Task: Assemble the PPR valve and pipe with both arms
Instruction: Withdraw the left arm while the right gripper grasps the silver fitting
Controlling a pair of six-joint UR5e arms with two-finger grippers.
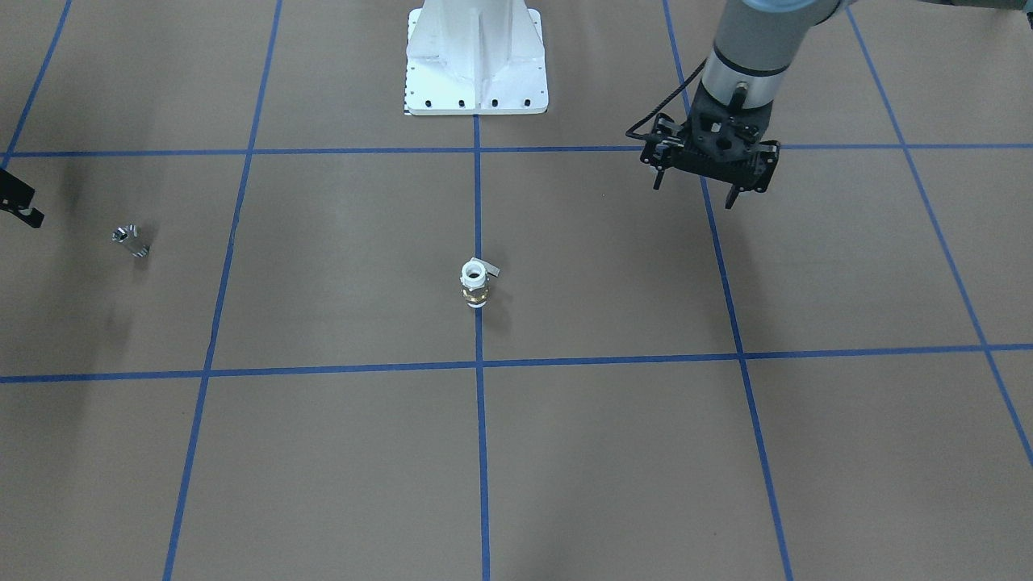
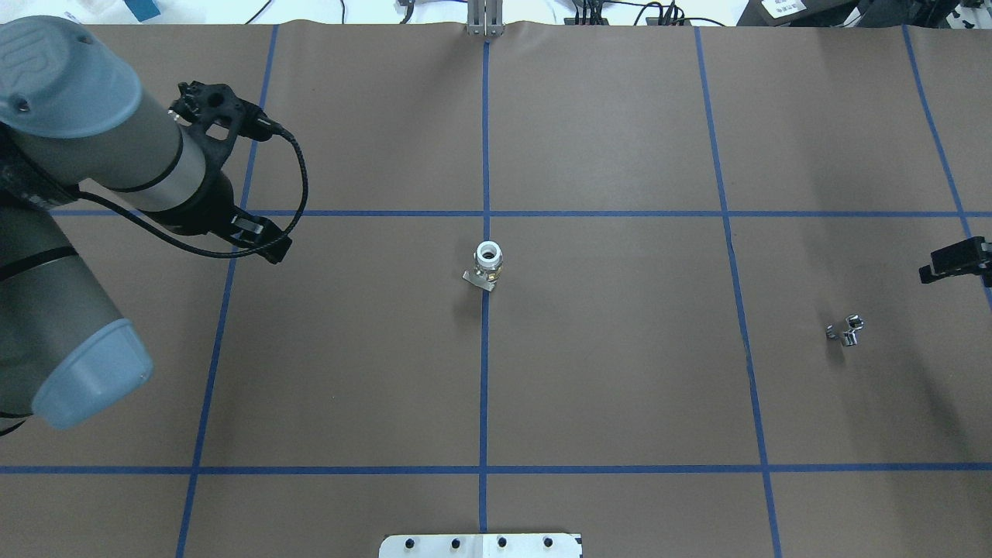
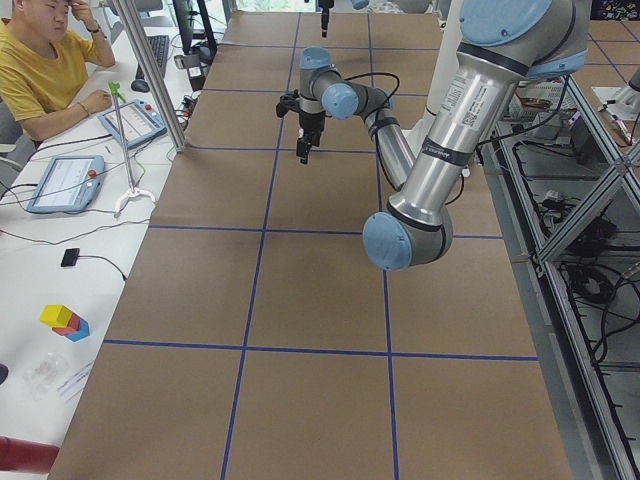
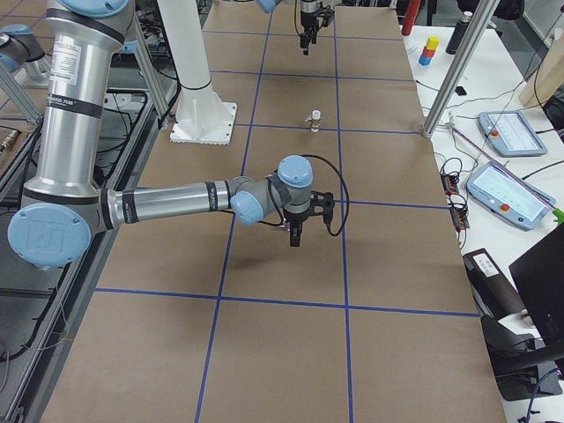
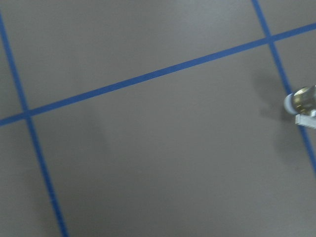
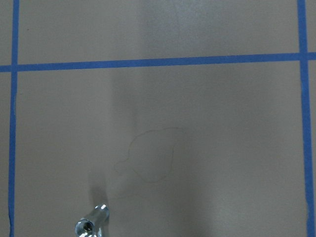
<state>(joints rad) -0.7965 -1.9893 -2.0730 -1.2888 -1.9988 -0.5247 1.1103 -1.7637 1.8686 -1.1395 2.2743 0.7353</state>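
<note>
The PPR valve (image 1: 476, 282), a white cylinder with a brass band and a grey lever tab, stands upright on the central blue tape line (image 2: 488, 265). It also shows at the right edge of the left wrist view (image 5: 302, 101). The pipe (image 1: 131, 240), a small silvery stub, lies on the paper on my right side (image 2: 846, 331) and at the bottom of the right wrist view (image 6: 92, 223). My left gripper (image 1: 696, 192) hangs open and empty above the table, well off to the valve's side. My right gripper (image 2: 957, 260) shows only partly at the frame edge, beyond the pipe.
The table is covered in brown paper with a blue tape grid. The white robot base plate (image 1: 476, 81) stands behind the valve. An operator (image 3: 40, 70) sits at a side table with tablets and coloured blocks (image 3: 65, 320).
</note>
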